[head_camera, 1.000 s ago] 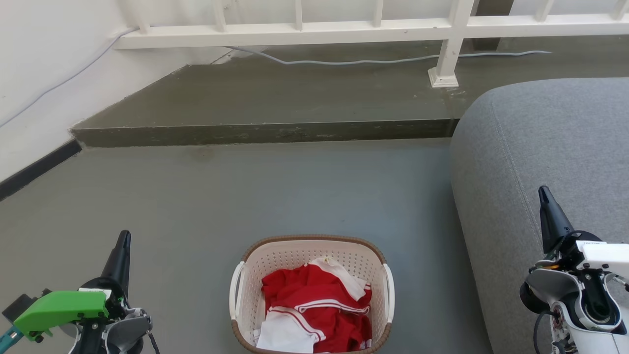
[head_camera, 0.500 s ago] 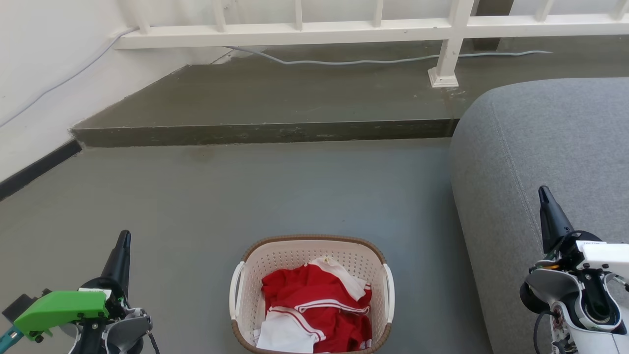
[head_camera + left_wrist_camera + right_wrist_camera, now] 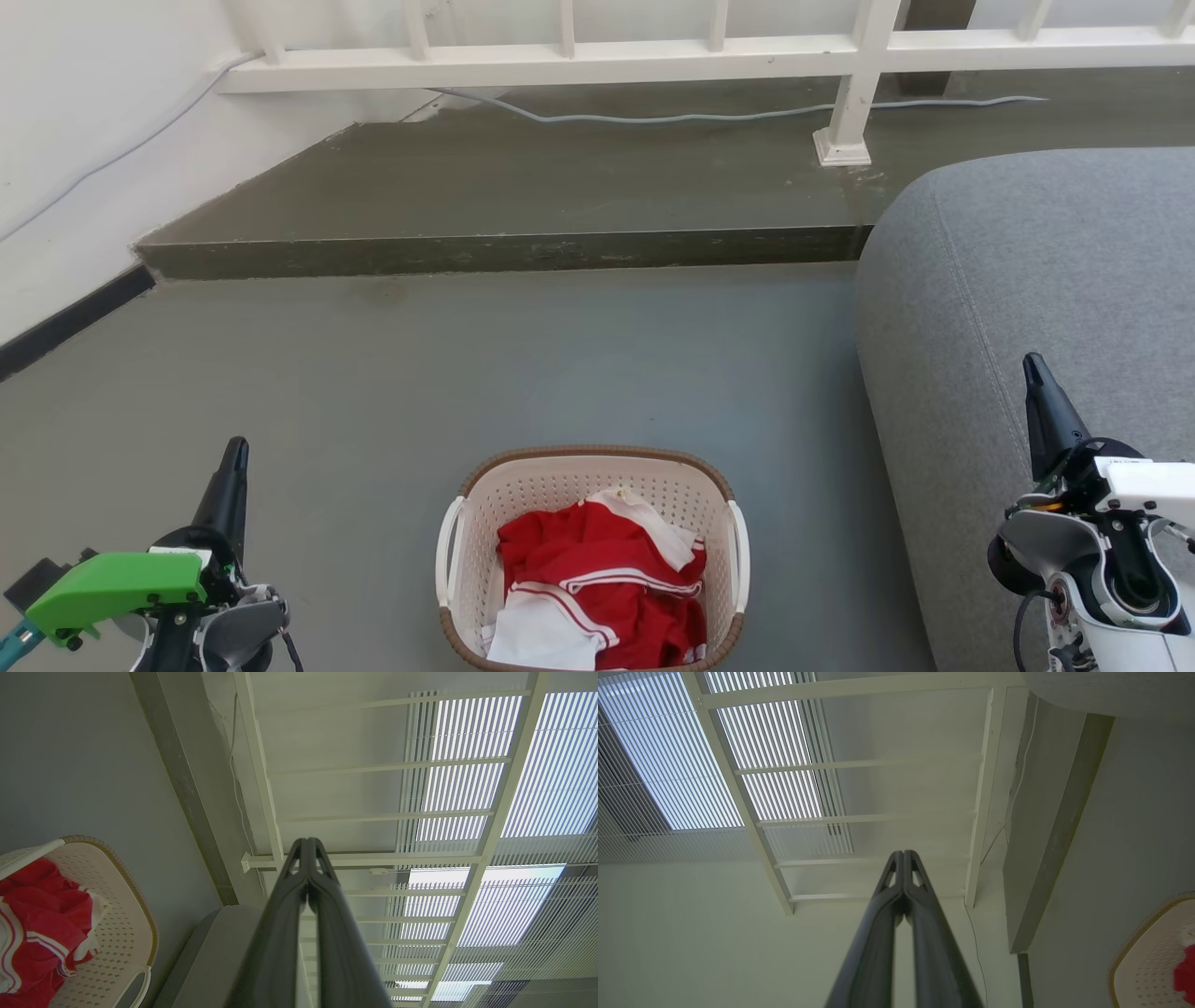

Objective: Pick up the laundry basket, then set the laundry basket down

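Two pincers: left pincer [image 3: 235,455] at the near left, right pincer [image 3: 1034,369] at the near right, both pointing toward the far side.
State, left: the fingers [image 3: 299,891] are pressed together along their length, with nothing between them.
State, right: the fingers [image 3: 893,891] are likewise together and hold nothing.
Task item: laundry basket [image 3: 560,485], cream-white and perforated with a brown woven-look rim, upright on the floor [image 3: 467,373] at near centre, between the two pincers and well apart from each.
Handles: left handle [image 3: 448,551] and right handle [image 3: 742,555], white, one on each short side.
Contents: crumpled red garment [image 3: 597,569] with white stripes; white cloth [image 3: 541,635] at the near left corner.
Seating: grey fabric sofa [image 3: 1027,261], right of the basket and near it; the right pincer shows against its edge.
Far side: dark step [image 3: 513,252] across the floor; white railing [image 3: 560,61] above it; grey cable [image 3: 653,118] lying along the step.
Left side: white wall [image 3: 75,140] with dark skirting [image 3: 65,322].
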